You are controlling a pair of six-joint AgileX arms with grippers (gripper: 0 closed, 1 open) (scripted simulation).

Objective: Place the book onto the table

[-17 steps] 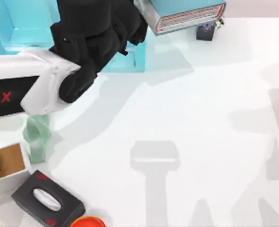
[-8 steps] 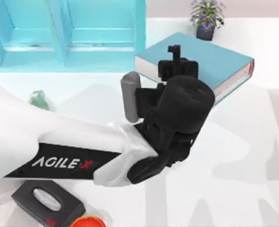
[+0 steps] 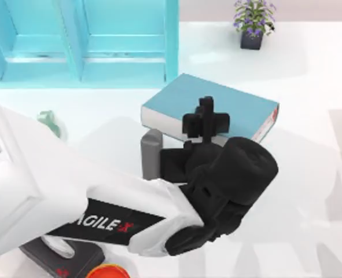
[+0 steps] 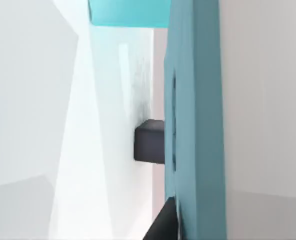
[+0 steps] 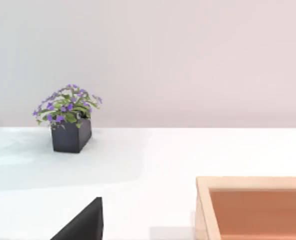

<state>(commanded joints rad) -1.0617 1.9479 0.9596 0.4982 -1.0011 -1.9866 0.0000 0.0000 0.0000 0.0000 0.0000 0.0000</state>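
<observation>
Now the left gripper (image 3: 206, 123) squeezes the teal book (image 3: 228, 107) over the white table (image 3: 298, 191), hiding its near edge.

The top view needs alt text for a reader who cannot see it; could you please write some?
The left hand grips the near edge of a teal book over the middle of the white table. A light-blue shelf stands at the back left and a potted plant at the back right. A black tissue box sits at the front left.
</observation>
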